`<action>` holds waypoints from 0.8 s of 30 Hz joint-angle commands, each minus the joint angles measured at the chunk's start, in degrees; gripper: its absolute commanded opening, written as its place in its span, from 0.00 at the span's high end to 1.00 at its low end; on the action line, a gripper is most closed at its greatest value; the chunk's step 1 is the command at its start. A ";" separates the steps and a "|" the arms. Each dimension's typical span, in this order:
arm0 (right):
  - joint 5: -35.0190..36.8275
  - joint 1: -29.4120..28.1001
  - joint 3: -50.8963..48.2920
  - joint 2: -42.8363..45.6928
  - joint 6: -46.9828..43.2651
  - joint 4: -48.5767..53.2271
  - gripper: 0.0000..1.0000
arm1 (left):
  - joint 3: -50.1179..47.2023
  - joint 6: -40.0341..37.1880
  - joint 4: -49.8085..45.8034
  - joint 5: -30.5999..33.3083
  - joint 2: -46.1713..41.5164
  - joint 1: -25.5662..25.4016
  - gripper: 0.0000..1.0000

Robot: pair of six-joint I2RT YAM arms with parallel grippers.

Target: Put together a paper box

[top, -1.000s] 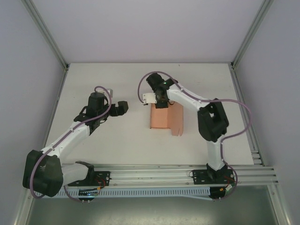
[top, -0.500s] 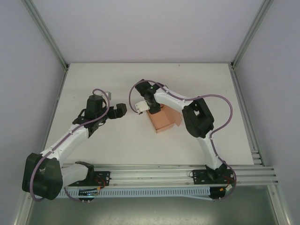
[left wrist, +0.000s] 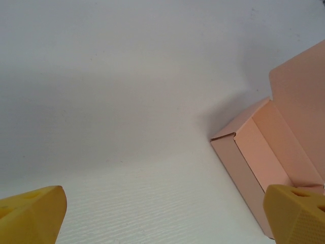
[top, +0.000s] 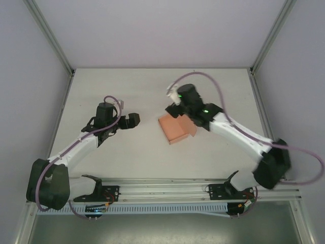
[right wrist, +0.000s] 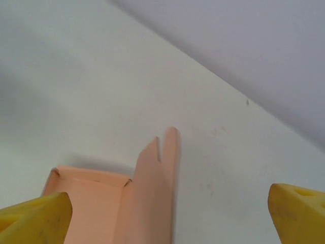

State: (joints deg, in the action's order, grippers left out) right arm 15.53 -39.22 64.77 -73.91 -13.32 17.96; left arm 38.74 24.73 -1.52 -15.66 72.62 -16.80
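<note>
Just swung right gripper (top: pixel 176 110) off salmon-pink thin-card box (top: pixel 175 131): fingers apart, empty, box just beneath, now skewed, lid flap up. Left gripper (top: pixel 133 120) apart, box ahead. Lid closing probably next.

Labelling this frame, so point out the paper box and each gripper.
paper box (top: pixel 175 130), top view, inner floor.
left gripper (top: pixel 135 120), top view, between its fingertips.
right gripper (top: pixel 174 110), top view, between its fingertips.
</note>
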 commanded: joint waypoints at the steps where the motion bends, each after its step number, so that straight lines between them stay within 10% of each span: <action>1: -4.78 3.86 -6.76 6.05 23.95 5.63 0.01 | 2.64 -0.67 1.04 -2.10 1.53 0.36 0.01; 6: -7.69 4.13 -13.91 13.20 29.19 9.26 0.10 | 3.50 -1.29 1.84 -2.01 3.37 0.36 0.01; 13: -12.61 4.50 -12.73 6.64 26.58 10.59 0.50 | 5.51 -2.39 0.52 -2.77 6.31 0.36 0.02; 24: -30.44 9.64 -4.53 -1.85 -1.30 16.66 1.00 | 5.49 -3.39 3.66 -10.66 6.13 0.41 0.01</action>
State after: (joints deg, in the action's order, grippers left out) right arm -5.72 -32.01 57.52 -73.34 -2.07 31.05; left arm 42.83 22.83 -0.01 -21.67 78.94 -16.80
